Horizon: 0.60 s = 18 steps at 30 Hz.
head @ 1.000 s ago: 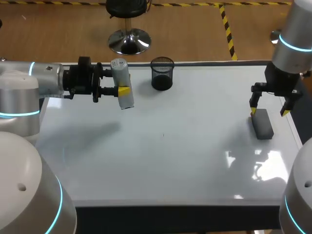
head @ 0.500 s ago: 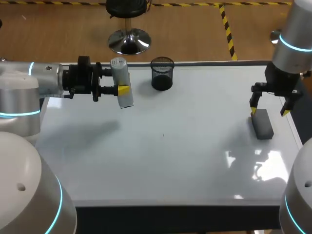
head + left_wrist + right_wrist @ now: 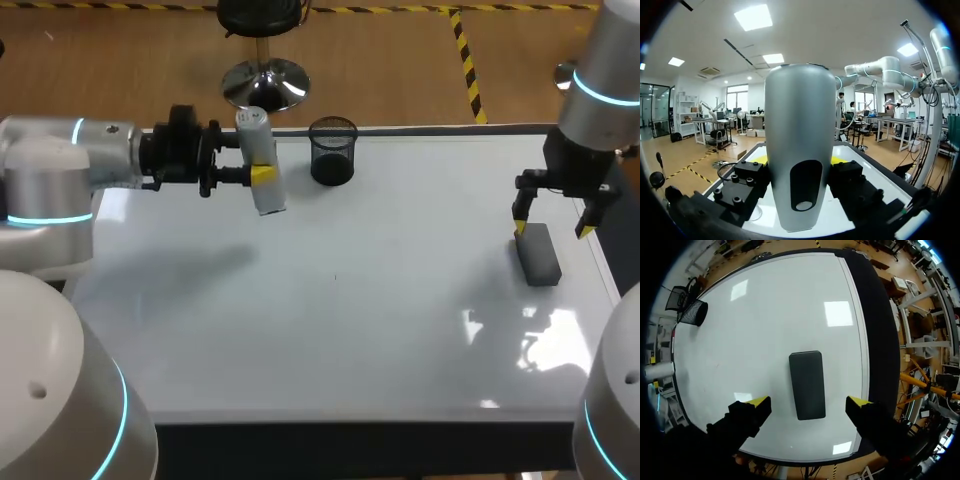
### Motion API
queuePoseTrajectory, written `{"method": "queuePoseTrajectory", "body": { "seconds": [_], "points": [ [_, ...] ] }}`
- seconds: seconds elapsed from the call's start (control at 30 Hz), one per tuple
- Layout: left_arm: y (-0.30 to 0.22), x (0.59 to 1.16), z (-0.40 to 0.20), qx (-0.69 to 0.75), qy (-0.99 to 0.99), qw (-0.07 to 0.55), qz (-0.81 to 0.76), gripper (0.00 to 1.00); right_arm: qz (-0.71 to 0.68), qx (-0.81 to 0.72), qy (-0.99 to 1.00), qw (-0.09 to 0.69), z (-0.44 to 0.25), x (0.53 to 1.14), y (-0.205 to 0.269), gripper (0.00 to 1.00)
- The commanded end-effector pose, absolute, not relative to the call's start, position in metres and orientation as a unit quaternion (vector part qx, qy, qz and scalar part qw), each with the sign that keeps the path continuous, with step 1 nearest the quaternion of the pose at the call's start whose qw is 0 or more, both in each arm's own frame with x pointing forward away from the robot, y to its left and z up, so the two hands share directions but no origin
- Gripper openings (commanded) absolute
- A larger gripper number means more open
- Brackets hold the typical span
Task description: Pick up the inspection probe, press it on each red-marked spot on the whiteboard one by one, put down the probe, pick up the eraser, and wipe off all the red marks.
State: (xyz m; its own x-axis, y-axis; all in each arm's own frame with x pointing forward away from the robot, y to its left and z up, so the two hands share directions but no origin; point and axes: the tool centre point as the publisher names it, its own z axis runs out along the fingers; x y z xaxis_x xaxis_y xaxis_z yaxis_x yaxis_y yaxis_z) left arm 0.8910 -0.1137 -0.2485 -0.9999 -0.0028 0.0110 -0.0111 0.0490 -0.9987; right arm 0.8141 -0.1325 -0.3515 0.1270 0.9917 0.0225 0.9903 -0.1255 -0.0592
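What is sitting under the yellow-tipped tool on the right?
A dark eraser lies flat on the white table, below the open right tool, untouched. The surface beneath it is hidden.

One probe (image 3: 256, 140), one eraser (image 3: 538, 255), one mesh cup (image 3: 332, 155), perhaps one faint mark (image 3: 335, 277).

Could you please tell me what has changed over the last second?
The left gripper, still shut on the grey cylindrical probe, carried it slightly toward the black mesh cup. The right gripper stayed open over the dark grey block eraser, which has not moved.
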Motion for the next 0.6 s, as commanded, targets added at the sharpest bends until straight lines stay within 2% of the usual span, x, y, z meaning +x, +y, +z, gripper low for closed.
{"method": "queuePoseTrajectory", "body": {
  "seconds": [0.03, 0.6],
  "points": [
    [-0.119, 0.908, -0.245, -0.013, -0.719, 0.026, 0.695, 0.0, 0.01, -0.749, -0.661, 0.03, -0.35, 0.813, -0.133, 1.0],
    [-0.138, 0.939, -0.203, -0.062, -0.721, 0.065, 0.687, 0.0, 0.01, -0.749, -0.661, 0.03, -0.35, 0.813, -0.133, 1.0]
  ]
}}
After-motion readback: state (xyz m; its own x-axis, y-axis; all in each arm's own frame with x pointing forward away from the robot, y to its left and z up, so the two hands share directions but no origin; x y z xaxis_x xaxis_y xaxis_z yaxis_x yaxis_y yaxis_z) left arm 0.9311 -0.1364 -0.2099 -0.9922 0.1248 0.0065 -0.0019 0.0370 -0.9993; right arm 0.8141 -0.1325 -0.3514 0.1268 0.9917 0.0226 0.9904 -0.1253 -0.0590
